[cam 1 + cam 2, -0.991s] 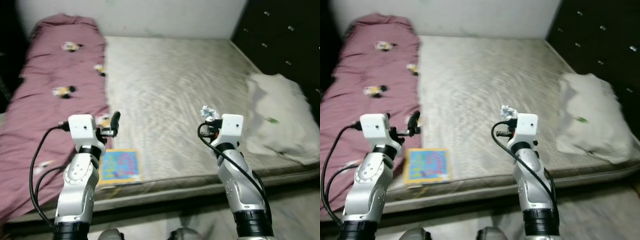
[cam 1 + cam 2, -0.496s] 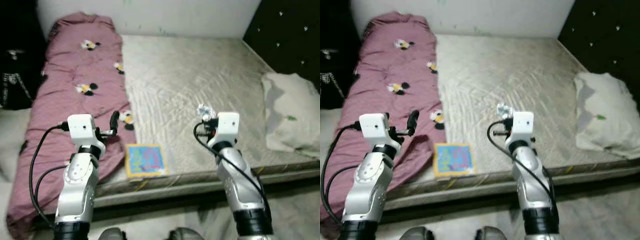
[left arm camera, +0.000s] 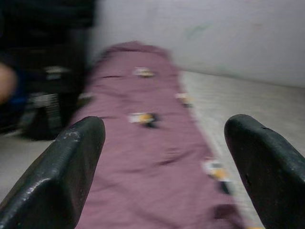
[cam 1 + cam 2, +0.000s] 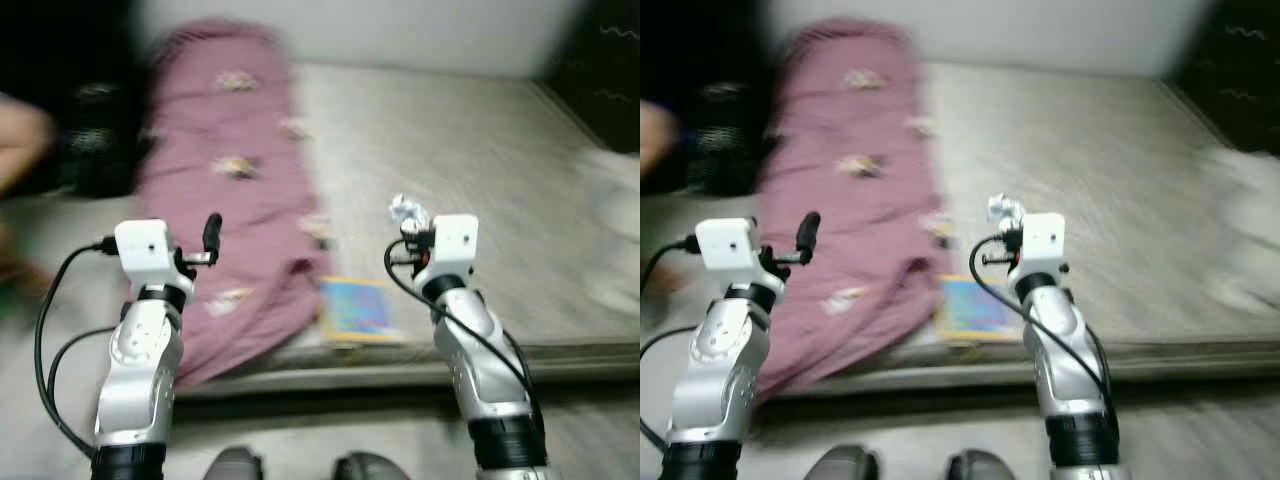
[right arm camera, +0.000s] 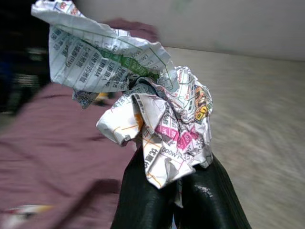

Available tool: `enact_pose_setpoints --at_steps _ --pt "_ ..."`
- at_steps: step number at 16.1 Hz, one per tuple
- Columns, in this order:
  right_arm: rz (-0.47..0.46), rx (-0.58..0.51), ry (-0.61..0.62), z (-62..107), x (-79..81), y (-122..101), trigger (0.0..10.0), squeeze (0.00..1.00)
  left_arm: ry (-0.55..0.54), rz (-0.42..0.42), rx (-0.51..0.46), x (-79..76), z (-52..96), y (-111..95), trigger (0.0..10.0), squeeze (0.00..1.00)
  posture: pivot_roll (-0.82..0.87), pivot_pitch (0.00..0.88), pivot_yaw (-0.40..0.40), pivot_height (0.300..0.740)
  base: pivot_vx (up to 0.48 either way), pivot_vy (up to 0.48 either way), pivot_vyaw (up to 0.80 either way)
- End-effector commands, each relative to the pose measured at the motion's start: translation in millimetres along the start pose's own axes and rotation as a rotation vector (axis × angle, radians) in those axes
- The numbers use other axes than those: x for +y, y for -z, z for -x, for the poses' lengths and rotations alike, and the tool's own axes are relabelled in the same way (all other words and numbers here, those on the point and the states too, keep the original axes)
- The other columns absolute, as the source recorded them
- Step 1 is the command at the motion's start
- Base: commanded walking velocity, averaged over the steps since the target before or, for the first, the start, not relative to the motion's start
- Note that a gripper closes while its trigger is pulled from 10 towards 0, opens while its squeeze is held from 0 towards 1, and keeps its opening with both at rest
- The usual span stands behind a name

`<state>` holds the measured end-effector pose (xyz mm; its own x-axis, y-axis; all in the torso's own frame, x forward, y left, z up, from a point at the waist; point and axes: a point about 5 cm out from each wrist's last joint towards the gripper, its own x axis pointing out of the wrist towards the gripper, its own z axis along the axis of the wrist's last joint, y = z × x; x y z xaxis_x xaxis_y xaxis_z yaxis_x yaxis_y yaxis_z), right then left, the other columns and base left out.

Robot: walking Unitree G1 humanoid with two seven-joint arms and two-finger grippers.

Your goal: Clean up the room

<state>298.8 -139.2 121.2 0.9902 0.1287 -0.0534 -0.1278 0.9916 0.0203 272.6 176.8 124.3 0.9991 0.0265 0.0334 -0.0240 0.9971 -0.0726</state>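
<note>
Paper, crumpled and printed, sits pinched between the closed fingers of the right gripper, held up in the air above the bed's near edge. The left gripper has its fingers spread apart with nothing between them, raised over the purple blanket. A colourful book lies on the mattress beside the blanket. The head views are blurred.

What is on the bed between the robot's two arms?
The pink blanket's lower end and a colourful book lie between the left gripper and right gripper, in the eye views.
</note>
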Motion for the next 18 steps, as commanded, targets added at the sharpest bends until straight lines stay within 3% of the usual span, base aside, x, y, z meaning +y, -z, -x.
enact_pose_setpoints --at_steps 1,3,18 --pt "0.005 0.016 0.025 3.4 -8.3 4.2 10.0 0.00 0.019 0.000 0.015 -7.5 0.8 2.9 10.0 0.00 0.01 0.069 -0.093 0.740 0.000 0.465 0.80" --pt "0.003 0.020 0.030 3.8 -9.7 5.1 10.0 0.00 0.027 -0.017 0.006 -12.7 0.5 2.5 10.0 0.00 0.00 0.066 -0.088 0.740 0.000 0.431 0.55" --pt "0.007 0.026 0.008 3.4 -4.7 8.1 10.0 0.00 -0.002 -0.062 -0.014 -11.9 0.9 3.4 10.0 0.00 0.01 0.050 -0.081 0.740 0.000 0.000 0.78"
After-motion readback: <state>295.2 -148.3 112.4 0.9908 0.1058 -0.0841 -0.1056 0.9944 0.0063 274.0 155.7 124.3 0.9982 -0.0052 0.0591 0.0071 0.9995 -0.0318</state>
